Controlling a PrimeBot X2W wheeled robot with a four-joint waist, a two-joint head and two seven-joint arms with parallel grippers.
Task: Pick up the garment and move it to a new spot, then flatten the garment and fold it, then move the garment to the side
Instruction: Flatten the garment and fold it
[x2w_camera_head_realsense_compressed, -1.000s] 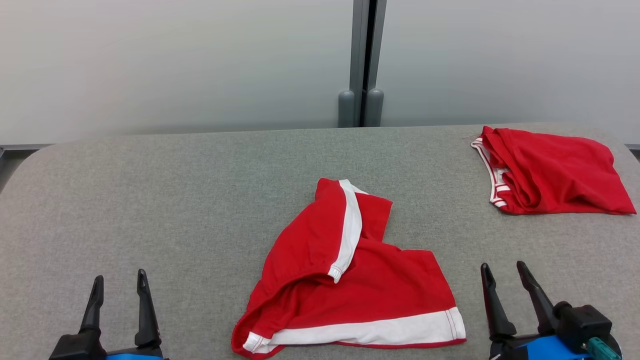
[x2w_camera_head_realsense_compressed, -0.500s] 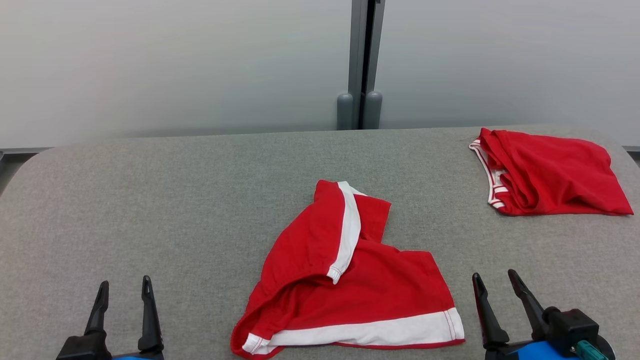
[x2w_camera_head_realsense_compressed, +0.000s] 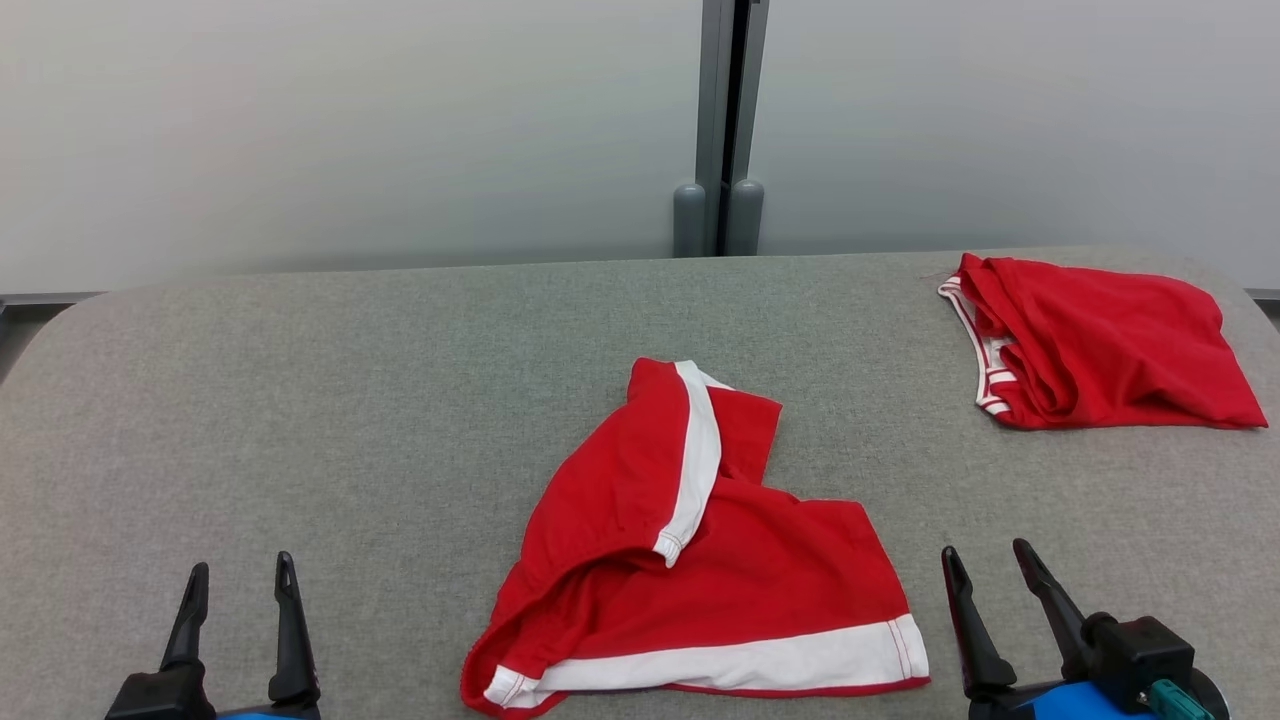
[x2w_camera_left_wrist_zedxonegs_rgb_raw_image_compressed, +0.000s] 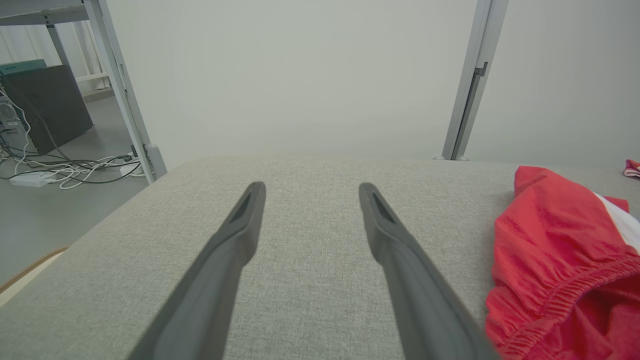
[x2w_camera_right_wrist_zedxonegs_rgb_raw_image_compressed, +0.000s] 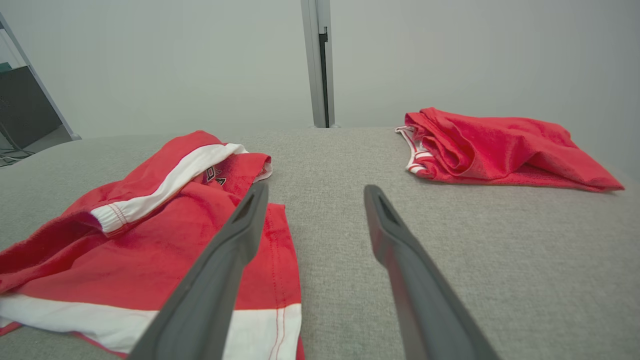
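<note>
Both jaws released, left gripper (x2w_camera_head_realsense_compressed: 241, 568) and right gripper (x2w_camera_head_realsense_compressed: 984, 552) empty, flanking the crumpled red cotton shorts with white trim (x2w_camera_head_realsense_compressed: 700, 570); I'd pinch both near hem corners low; lift evenly.

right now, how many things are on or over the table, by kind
red garments: 2, the shorts in the middle and a folded garment at the far right
grippers: 2, the left gripper and the right gripper, both open and empty
total: 4
</note>
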